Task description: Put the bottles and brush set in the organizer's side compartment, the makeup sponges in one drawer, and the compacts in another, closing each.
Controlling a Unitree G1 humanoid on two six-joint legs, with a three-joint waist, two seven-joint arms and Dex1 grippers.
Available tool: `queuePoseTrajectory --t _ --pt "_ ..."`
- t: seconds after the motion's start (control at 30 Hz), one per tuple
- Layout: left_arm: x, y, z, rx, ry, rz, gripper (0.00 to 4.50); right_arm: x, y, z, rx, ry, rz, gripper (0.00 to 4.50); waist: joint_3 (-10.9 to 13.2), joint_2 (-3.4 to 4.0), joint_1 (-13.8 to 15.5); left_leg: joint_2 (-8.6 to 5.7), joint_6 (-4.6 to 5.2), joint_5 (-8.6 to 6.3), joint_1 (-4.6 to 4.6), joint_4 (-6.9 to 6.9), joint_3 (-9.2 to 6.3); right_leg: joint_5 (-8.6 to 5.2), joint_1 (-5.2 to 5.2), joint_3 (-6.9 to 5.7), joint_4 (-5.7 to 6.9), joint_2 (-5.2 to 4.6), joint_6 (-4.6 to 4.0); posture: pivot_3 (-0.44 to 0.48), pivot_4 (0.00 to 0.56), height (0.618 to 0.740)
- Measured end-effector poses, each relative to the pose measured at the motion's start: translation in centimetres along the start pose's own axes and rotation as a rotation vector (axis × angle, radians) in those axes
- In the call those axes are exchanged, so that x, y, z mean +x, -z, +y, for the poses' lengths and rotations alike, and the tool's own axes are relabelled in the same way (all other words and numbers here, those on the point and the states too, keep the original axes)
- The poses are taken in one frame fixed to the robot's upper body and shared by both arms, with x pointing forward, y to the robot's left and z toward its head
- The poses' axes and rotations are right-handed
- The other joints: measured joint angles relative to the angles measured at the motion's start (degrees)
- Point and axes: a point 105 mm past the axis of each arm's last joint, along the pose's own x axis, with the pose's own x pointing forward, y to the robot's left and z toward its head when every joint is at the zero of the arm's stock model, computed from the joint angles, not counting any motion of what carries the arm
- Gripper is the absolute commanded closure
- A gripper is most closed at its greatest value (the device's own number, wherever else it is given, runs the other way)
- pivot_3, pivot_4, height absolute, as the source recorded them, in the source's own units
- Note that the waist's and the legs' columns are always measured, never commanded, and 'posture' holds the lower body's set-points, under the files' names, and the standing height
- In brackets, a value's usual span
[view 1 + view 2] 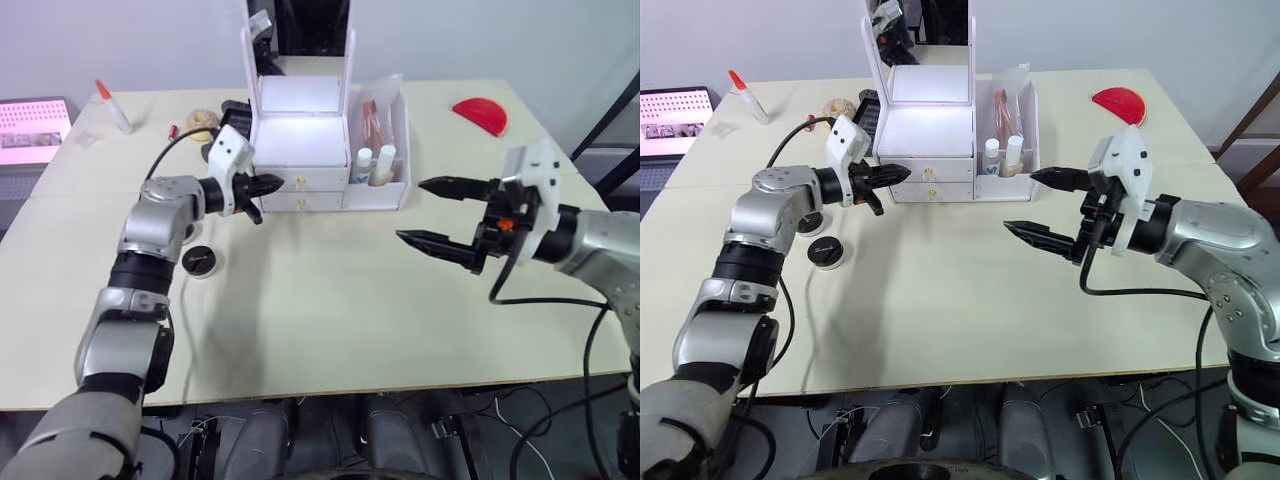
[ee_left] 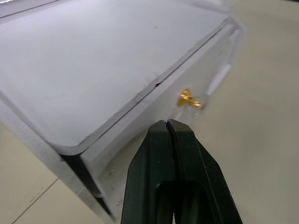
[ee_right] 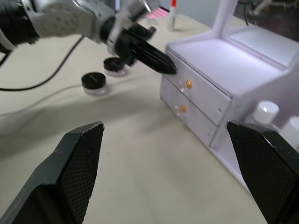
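White plastic mirrored organizer (image 1: 300, 150) at the tabletop's far edge, bottles (image 1: 373, 165) already in its side bin | light, apt to slide; I'd take the tiny gold knob (image 2: 187, 98) | left gripper (image 1: 272, 185) clenched empty, drawer seemingly near-closed | right gripper (image 1: 437, 214) spread wide over bare tabletop | two round black compacts (image 1: 826, 251) front-left of the organizer.

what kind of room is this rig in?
Probably a lab or office test space, not a home: plain cream work tables pushed together, loose cables on the floor, a tablet-like screen at the edge, and staged props around a white organizer.
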Motion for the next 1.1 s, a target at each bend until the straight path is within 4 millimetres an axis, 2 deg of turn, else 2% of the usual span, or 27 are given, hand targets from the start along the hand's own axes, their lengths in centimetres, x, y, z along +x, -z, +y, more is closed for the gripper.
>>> queuePoseTrajectory --t 0.13,0.2,0.3,0.43,0.47,0.63,0.73,0.9,1.1 --pt "-4.6 0.0 -0.5 -0.05 0.018 -0.007 4.46 -2.4 1.9 -1.6 0.027 0.11 0.078 0.0 0.0 0.0 -0.72 0.04 0.01 -0.01 0.03 -0.14 0.04 0.0 -0.1 0.08 0.03 0.02 -0.01 0.0 0.15 0.738" --pt "-7.5 0.2 -1.0 -0.08 0.011 -0.007 3.95 -3.6 3.2 -2.0 0.05 0.154 0.111 0.0 0.0 0.01 -0.95 0.06 0.01 -0.01 0.02 -0.17 0.02 -0.01 -0.11 0.08 0.04 0.03 -0.03 0.0 0.15 0.738" --pt "-12.8 0.9 -1.6 -0.126 -0.023 0.017 2.72 -5.9 5.2 -2.6 0.098 0.229 0.156 0.0 0.01 0.02 -1.42 0.07 0.01 -0.01 0.03 -0.2 0.05 -0.02 -0.12 0.1 0.02 0.02 -0.03 0.0 0.15 0.738" --pt "-18.8 2.0 -1.6 -0.118 -0.172 0.092 0.4 -9.6 7.3 -4.3 0.101 0.374 0.215 0.0 -0.03 0.09 -0.91 0.05 0.0 -0.02 0.14 -0.17 0.1 -0.15 0.06 0.09 -0.07 -0.06 -0.25 0.0 0.15 0.738" --pt "-20.1 2.7 -1.5 -0.122 -0.216 0.115 0.05 -10.4 7.8 -4.5 0.105 0.395 0.228 0.0 -0.03 0.1 -0.71 0.06 0.0 -0.02 0.15 -0.17 0.11 -0.22 0.07 0.09 -0.11 -0.06 -0.36 0.0 0.15 0.738" --pt "-26.5 5.4 -0.9 -0.156 -0.439 0.187 0.05 -15.1 10.3 -5.1 0.127 0.493 0.287 0.0 -0.02 0.08 0.15 0.06 -0.02 -0.03 0.12 -0.18 0.14 -0.25 0.09 0.07 -0.21 -0.14 -0.38 0.0 0.15 0.738" --pt "-29.4 6.4 -0.6 -0.16 -0.546 0.207 0.05 -17.6 10.8 -5.4 0.145 0.553 0.281 0.0 -0.02 0.1 0.13 0.07 -0.05 -0.05 0.1 -0.18 0.15 -0.26 0.09 0.06 -0.23 -0.22 -0.37 0.0 0.15 0.738" --pt "-30.4 7.4 -0.6 -0.128 -0.591 0.225 0.05 -19.0 11.3 -5.2 0.158 0.562 0.282 0.0 -0.03 0.08 0.0 0.22 -0.22 -0.15 0.1 -0.24 0.17 -0.33 0.1 0.07 -0.3 -0.23 -0.29 0.0 0.15 0.738" --pt "-30.4 7.3 -0.5 -0.104 -0.605 0.231 0.05 -19.0 11.7 -5.0 0.16 0.563 0.278 0.0 -0.03 0.1 -0.02 0.22 -0.21 -0.14 0.09 -0.28 0.18 -0.27 0.08 0.07 -0.33 -0.22 -0.39 0.0 0.15 0.738"
